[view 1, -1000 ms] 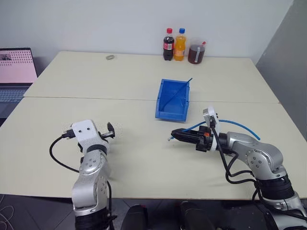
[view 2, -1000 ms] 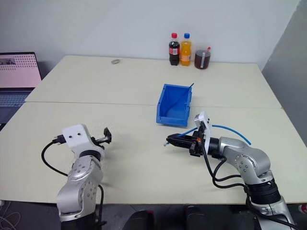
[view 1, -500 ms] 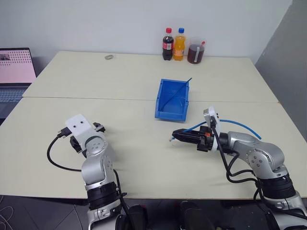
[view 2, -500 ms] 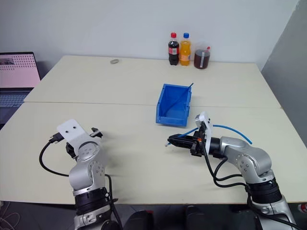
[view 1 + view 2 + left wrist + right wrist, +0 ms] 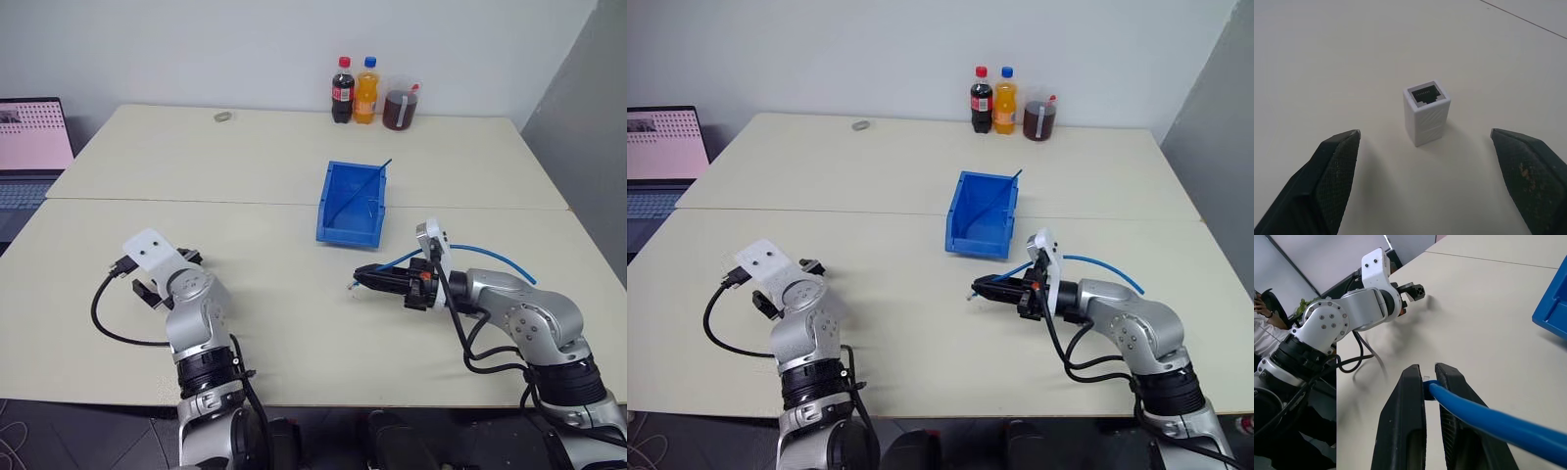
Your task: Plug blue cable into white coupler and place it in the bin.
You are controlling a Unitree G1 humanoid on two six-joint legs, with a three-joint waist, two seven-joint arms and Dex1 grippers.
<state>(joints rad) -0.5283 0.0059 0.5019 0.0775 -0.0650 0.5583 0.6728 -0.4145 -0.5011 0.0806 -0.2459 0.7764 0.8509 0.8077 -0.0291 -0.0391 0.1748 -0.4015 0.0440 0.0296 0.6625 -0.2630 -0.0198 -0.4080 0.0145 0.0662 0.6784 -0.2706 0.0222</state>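
While no label reads clearly: cola bottle (image 5: 344, 90), orange soda bottle (image 5: 367, 90), dark jug (image 5: 400, 108) at desk (image 5: 245, 157) far edge; laptop (image 5: 29, 147) off left edge. Bin (image 5: 353, 204) mid-desk. White coupler (image 5: 1425, 114) upright between wide-open left hand (image 5: 1427, 181) fingers, untouched. Right hand (image 5: 361, 280) clamped on blue cable (image 5: 490, 258) near front-right.

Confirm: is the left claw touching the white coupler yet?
Apart. In the left wrist view, the white coupler stands upright on the table between the open left claw's fingers, with bare tabletop on both sides.
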